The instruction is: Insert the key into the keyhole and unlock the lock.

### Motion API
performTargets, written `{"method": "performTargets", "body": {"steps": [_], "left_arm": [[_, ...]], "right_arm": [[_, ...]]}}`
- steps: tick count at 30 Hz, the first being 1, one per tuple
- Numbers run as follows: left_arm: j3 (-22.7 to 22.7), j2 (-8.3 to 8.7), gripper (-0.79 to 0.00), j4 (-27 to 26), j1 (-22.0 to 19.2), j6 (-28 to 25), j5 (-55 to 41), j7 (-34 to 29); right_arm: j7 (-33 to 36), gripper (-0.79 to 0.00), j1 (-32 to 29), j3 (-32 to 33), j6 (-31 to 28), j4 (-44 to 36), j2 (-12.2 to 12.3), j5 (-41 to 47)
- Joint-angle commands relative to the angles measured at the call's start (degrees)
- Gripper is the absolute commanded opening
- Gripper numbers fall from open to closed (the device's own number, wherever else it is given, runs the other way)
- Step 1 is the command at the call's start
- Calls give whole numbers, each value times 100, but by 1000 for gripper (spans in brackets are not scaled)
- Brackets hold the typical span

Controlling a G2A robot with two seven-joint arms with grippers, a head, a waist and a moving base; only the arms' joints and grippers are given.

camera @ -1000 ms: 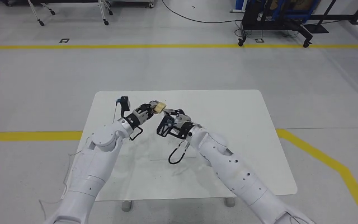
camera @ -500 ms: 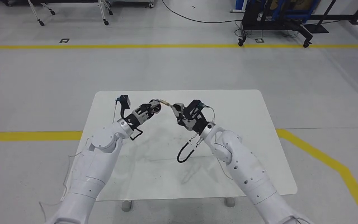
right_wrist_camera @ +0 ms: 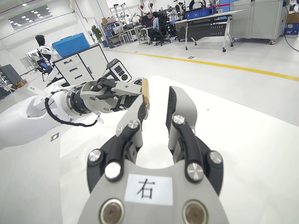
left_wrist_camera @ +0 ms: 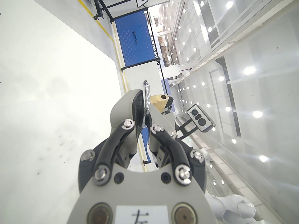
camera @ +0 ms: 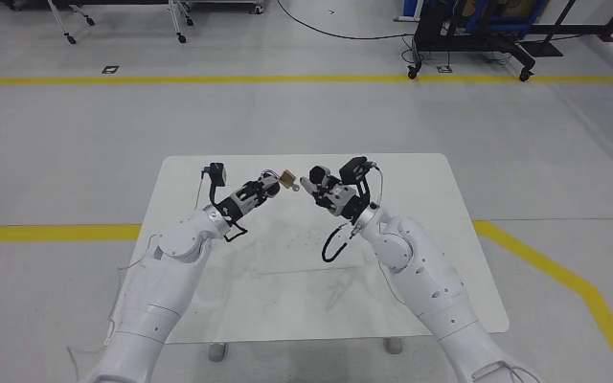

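Lock (camera: 285, 178) is picked out in the top view as a small brass block, held above the far half of the white table (camera: 431, 191) at the tip of the left gripper (camera: 266, 186). The right gripper (camera: 321, 188) is placed just beside it and facing it, with a narrow gap left between the two. How far either set of fingers is spread is hard to judge from up here.

Over to the left wrist view, and one side is settled. The left gripper (left_wrist_camera: 144, 108) is closed tight, and a thin silver metal piece (left_wrist_camera: 146, 92) is pinched between its pads. The lock's brass body (left_wrist_camera: 160, 100) is seen just past one finger. Whether that silver piece is the shackle cannot be told.

Right wrist view now: the right gripper (right_wrist_camera: 157, 101) is only partly open, and nothing is held between its fingers. The lock (right_wrist_camera: 145, 95) is seen edge-on here, gripped at the tip of the left gripper (right_wrist_camera: 136, 88). It is lined up right against one of the right gripper's fingers, though contact cannot be confirmed.
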Motion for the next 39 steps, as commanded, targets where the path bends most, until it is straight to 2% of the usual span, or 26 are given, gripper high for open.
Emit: {"method": "performTargets", "body": {"steps": [1, 6, 8, 13, 21, 29, 39], "left_arm": [[1, 14, -785, -13, -19, -35, 193, 8], [-39, 81, -785, -148, -33, -188, 649, -311], [-62, 119, -785, -257, -36, -194, 735, -687], [-184, 305, -785, -395, -79, -196, 1850, -1678], [-494, 493, -785, -368, -68, 245, 2066, -2623], [-291, 567, -785, -330, -66, 656, 2934, -2599], [339, 480, -785, -322, -145, 403, 2953, -2481]], "right_arm": [[-124, 0, -98, 149, -8, -150, 38, -48], [-260, 0, -282, 380, 3, -441, 110, -345], [-260, 0, -282, 380, 3, -441, 110, -345], [-260, 0, -282, 380, 3, -441, 110, -345], [-260, 0, -282, 380, 3, -441, 110, -345], [-260, 0, -282, 380, 3, -441, 110, -345], [-260, 0, -282, 380, 3, -441, 110, -345]]}}
